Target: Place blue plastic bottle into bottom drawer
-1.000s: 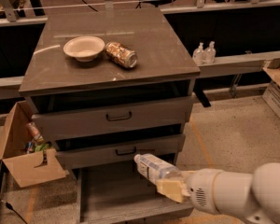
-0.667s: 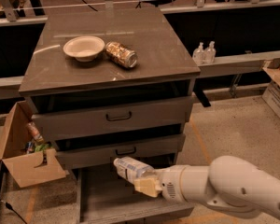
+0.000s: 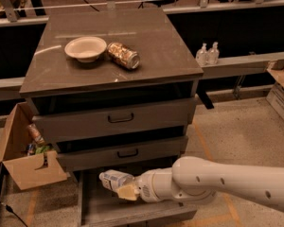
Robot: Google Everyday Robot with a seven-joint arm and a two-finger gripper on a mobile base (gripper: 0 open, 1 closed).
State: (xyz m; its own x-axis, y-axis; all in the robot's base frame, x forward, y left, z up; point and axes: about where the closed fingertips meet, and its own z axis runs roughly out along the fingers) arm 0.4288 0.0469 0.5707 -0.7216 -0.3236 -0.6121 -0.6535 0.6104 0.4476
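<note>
The blue plastic bottle, clear with a pale label, lies sideways in my gripper, which is shut on it. The gripper holds the bottle just above the left middle of the open bottom drawer, a shallow tray pulled out under the cabinet. My white arm reaches in from the lower right and hides the drawer's right part.
Two upper drawers with black handles are above the gripper. On the cabinet top sit a white bowl and a gold can. Two pump bottles stand on a ledge at right. An open cardboard box stands at left.
My gripper has moved left and down with the bottle, from the drawer's right side to over its left middle, lower into the drawer.
</note>
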